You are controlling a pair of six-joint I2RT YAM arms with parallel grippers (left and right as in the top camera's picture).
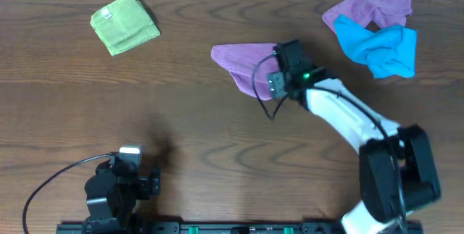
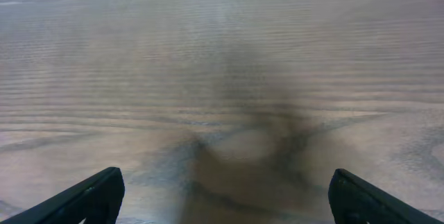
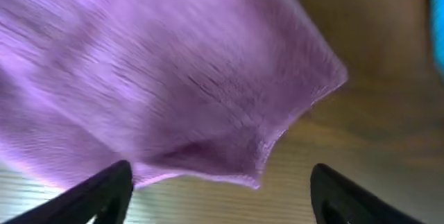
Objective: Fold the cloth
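Observation:
The lilac-purple cloth [image 1: 243, 59] lies bunched and folded over near the middle of the table. My right gripper [image 1: 279, 74] is over its right edge, fingers open. In the right wrist view the cloth [image 3: 166, 78] fills most of the frame, its corner edge just ahead of the spread fingers [image 3: 218, 200], which hold nothing. No white tag shows on this cloth. My left gripper [image 1: 129, 163] rests near the front left of the table. It is open and empty over bare wood [image 2: 222, 203].
A second purple cloth [image 1: 370, 8] lies crumpled at the back right with a bright blue cloth [image 1: 380, 48] on top of it. A folded lime-green cloth [image 1: 125, 24] lies at the back left. Cables run along the table's front edge.

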